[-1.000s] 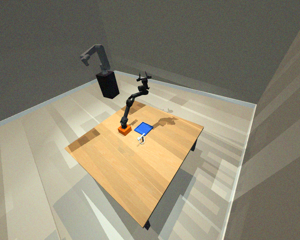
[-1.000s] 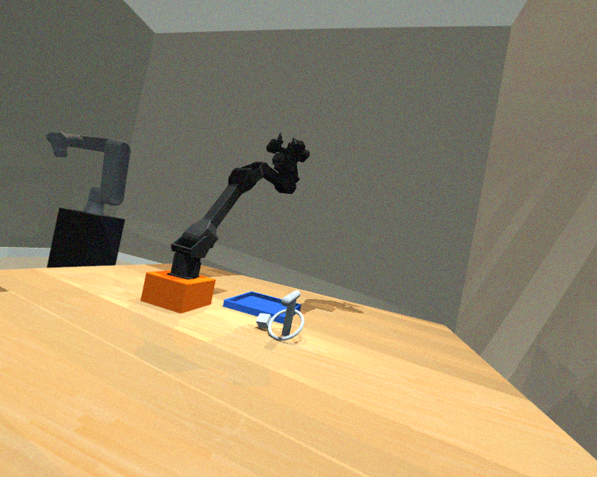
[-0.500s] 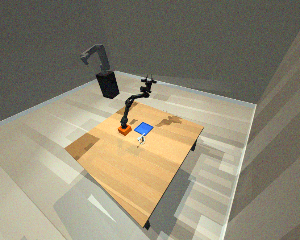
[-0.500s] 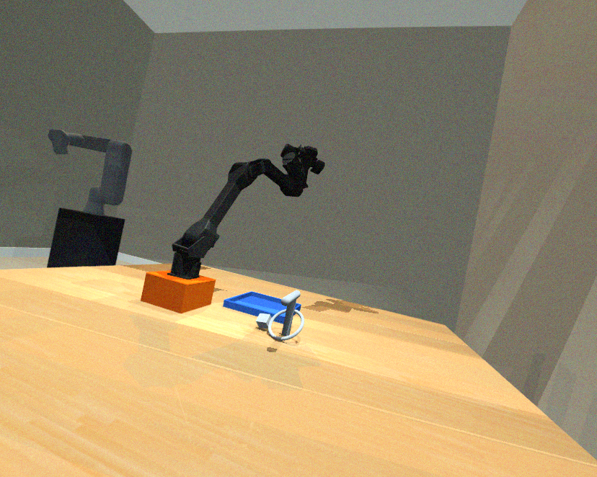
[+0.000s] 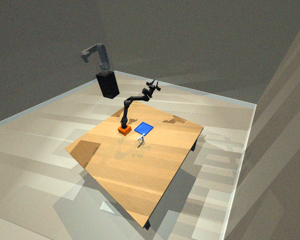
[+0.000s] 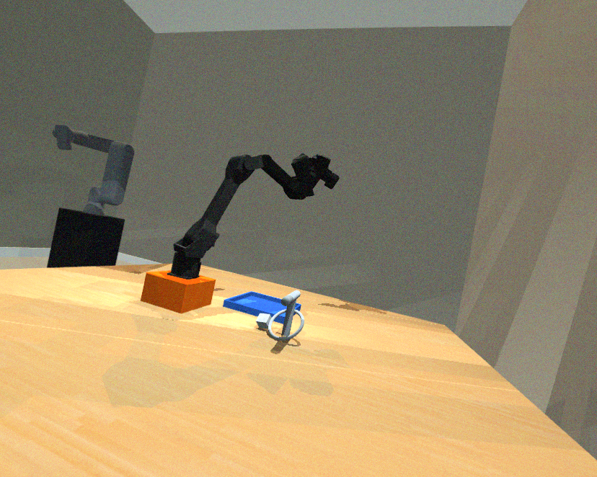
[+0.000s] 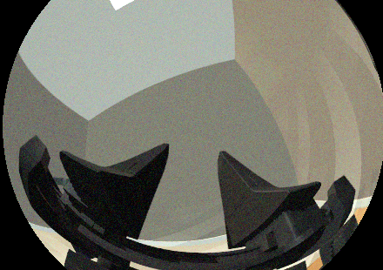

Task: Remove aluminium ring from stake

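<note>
- Pale wooden tabletop [image 5: 134, 168] [image 6: 237, 421], its grain crossed by patches of shadow, fills the near part of the exterior view.
- On it the aluminium ring [image 5: 139, 141] [image 6: 269, 324] encircles the lower part of the steel stake [image 5: 142, 139] [image 6: 288, 323], below the cross-bar [image 5: 141, 136] [image 6: 291, 297]. It looks steeply tilted rather than flat and is outside the tray.
- Its small block-like tab [image 5: 138, 139] [image 6: 262, 321] sticks out on the left.
- Just beyond the stake lies the blue tray [image 5: 138, 132] [image 6: 250, 310], shallow and low-rimmed; the stake hides part of its right side in the exterior view.
- Left of the tray, an orange block [image 5: 124, 131] [image 6: 160, 293] carries the black arm [image 5: 125, 111] [image 6: 221, 199].
- High up and well apart from the ring, the gripper [image 5: 155, 81] [image 6: 318, 158] [image 7: 194, 152] has its fingers about half open, with nothing between them.
- Farther off at the left, a grey arm [image 5: 103, 54] [image 6: 117, 169] stands on a black pedestal [image 5: 107, 85] [image 6: 86, 238].
- Grey-brown walls [image 5: 170, 51] [image 6: 339, 102] close the far side.
</note>
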### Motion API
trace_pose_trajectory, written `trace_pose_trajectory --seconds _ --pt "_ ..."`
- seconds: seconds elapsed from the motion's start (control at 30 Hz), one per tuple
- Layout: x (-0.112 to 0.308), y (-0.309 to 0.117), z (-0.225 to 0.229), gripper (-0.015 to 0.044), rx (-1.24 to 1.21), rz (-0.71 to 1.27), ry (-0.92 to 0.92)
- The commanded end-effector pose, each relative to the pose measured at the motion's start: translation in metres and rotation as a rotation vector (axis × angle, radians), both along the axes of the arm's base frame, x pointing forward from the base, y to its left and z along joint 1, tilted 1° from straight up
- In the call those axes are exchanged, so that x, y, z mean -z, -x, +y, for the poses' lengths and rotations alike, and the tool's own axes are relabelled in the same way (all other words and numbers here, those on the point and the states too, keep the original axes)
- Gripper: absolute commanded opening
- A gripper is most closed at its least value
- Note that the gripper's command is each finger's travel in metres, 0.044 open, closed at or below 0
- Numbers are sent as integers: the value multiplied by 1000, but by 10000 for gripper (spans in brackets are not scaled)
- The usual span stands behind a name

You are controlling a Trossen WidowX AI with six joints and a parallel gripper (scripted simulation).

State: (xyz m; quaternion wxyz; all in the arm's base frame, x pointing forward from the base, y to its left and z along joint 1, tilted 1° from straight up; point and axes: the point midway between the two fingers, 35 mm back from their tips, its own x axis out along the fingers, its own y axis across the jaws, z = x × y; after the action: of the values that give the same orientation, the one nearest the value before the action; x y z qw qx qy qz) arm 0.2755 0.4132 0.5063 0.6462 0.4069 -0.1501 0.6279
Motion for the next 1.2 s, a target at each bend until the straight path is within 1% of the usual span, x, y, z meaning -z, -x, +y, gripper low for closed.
trace_pose_trajectory --seconds 0.0,0.43,0.8,1.0,1.17 --pt "16 -22 -11 200 83 44 70" --pt "80 -78 -48 200 293 183 282" --pt "137 -108 -93 200 450 282 465" --pt "188 -125 -131 200 544 393 602" --pt "234 -131 -167 200 615 495 718"
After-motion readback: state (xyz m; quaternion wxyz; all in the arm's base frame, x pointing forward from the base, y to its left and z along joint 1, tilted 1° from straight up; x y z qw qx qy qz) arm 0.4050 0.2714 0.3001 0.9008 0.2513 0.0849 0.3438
